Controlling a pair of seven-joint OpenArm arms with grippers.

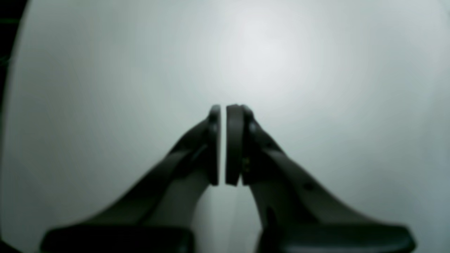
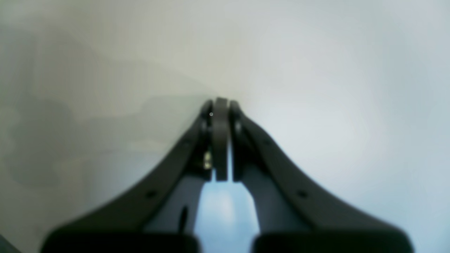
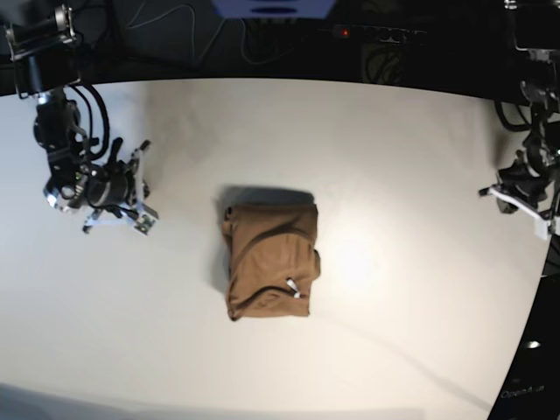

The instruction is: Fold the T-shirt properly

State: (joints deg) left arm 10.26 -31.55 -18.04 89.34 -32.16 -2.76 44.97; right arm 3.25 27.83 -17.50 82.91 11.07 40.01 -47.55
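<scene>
Pincers (image 1: 223, 146) closed, T-shirt (image 3: 269, 261) folded.

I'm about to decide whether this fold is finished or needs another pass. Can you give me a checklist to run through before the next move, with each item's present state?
1. T-shirt folded into a compact packet: ok, one roughly rectangular bundle lies mid-table.
2. Edges tidy: not ok, the right edge bulges and a white tag sticks out near the lower right.
3. Left gripper free of cloth: ok, jaws shut on nothing over bare table.
4. Right gripper free of cloth: ok, shut, nothing between the jaws.
5. Both arms clear of the shirt: ok, each sits off to its own side in the base view.
6. Layers underneath lying flat: cannot tell, hidden by the top layer.
</scene>
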